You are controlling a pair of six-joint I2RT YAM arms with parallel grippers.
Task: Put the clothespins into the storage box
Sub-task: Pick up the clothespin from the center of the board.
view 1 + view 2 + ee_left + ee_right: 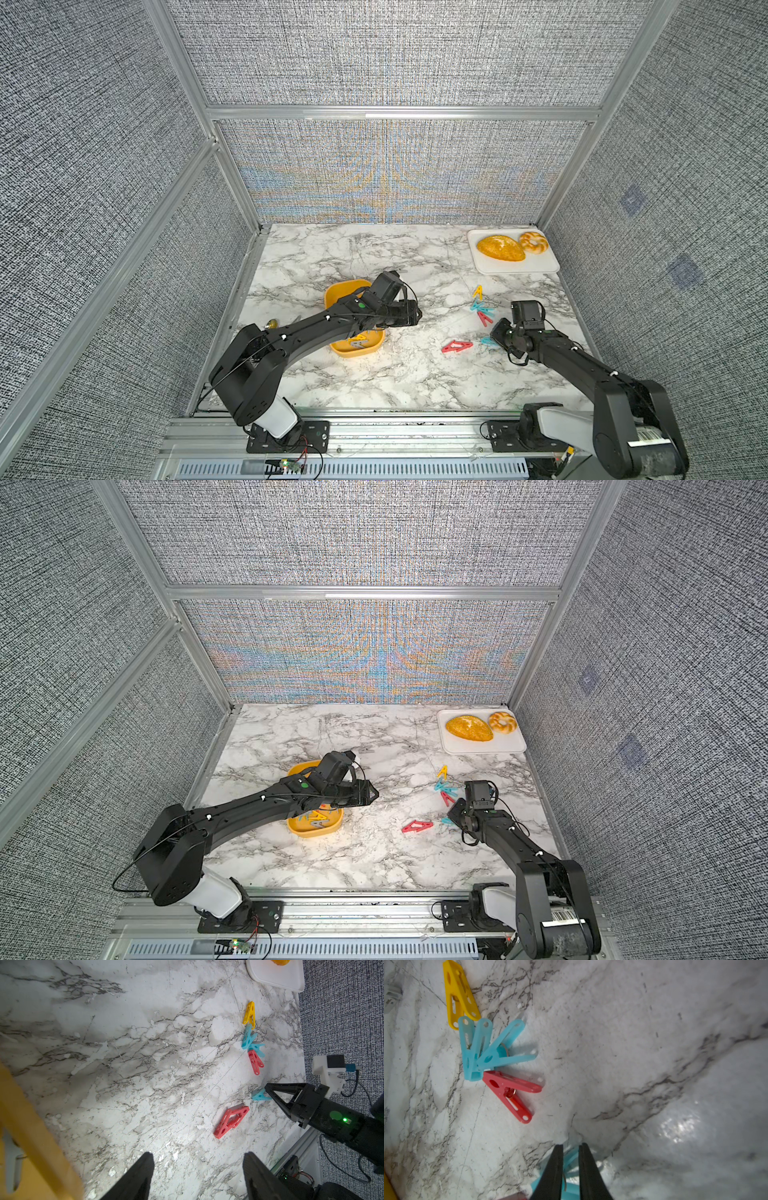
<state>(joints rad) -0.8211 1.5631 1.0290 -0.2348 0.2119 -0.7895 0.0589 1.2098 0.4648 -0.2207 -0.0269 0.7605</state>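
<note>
The yellow-orange storage box [337, 291] sits left of centre under my left arm, with grey and yellow clothespins [358, 341] inside. My left gripper [198, 1155] hangs open and empty over the marble beside the box wall [31, 1136]. Loose clothespins lie to the right: a yellow one [478, 292], two teal ones [480, 308], a red one [484, 318] and a larger red one [457, 345]. My right gripper [571, 1146] is down on the table, slightly open at a teal clothespin [259, 1095] that rests on the marble.
A white tray [515, 268] with bread stands at the back right corner. A small brass object [272, 324] lies by the left table edge. Grey fabric walls and aluminium rails enclose the marble table [374, 257] on three sides.
</note>
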